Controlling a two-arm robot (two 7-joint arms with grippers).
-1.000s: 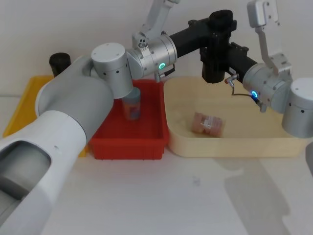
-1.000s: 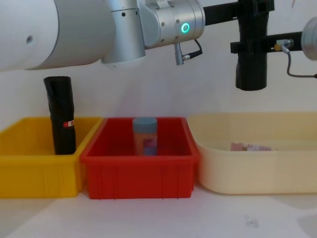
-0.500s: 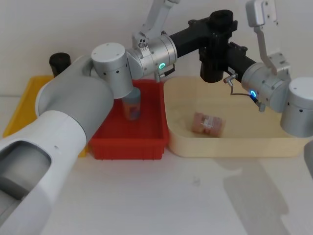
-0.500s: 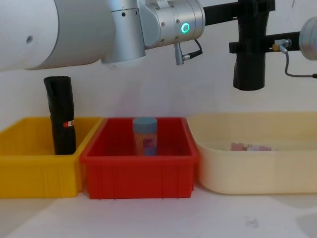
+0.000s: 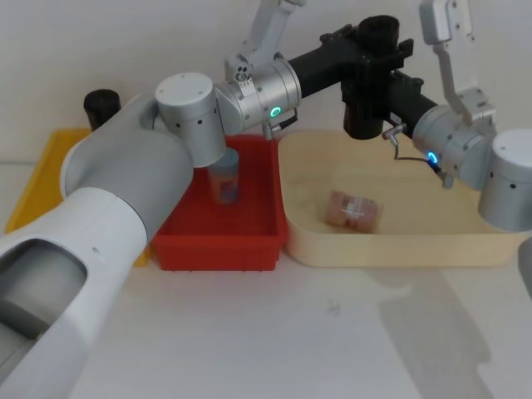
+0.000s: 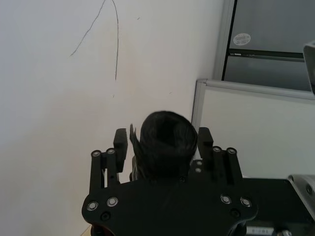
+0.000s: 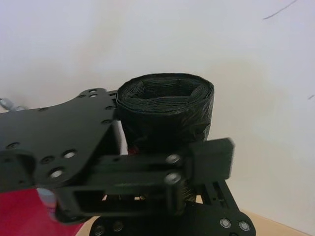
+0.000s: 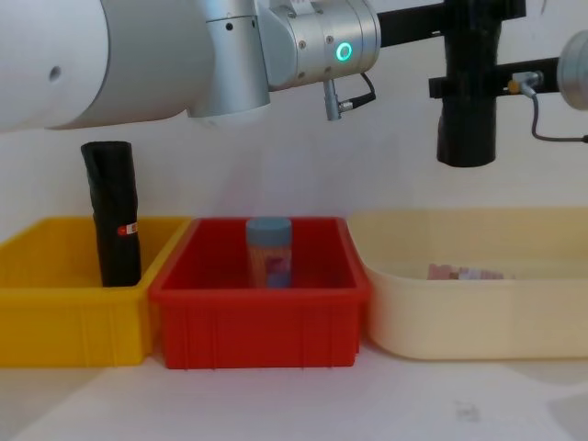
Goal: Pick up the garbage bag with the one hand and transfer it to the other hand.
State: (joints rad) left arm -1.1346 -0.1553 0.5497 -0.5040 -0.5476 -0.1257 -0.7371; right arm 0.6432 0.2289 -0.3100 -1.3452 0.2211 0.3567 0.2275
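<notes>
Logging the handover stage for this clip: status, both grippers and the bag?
Left gripper opening to let go, right gripper shut on the garbage bag. Bag upright, held high above the cream bin. Nothing in the way.

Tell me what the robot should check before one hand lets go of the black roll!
1. Garbage bag is upright in the air above the cream bin: ok.
2. Right gripper has its fingers on both sides of the roll, as the right wrist view shows: ok.
3. Right gripper squeezes firmly enough to carry the roll alone: cannot tell.
4. Left gripper is opening to let go of the roll, a finger on each side in the left wrist view: ok, as the right gripper holds the roll.
5. If the roll slips, it would likely drop into the cream bin near the pink packet: ok.
6. The other black roll with the label stands apart in the yellow bin: ok.
</notes>
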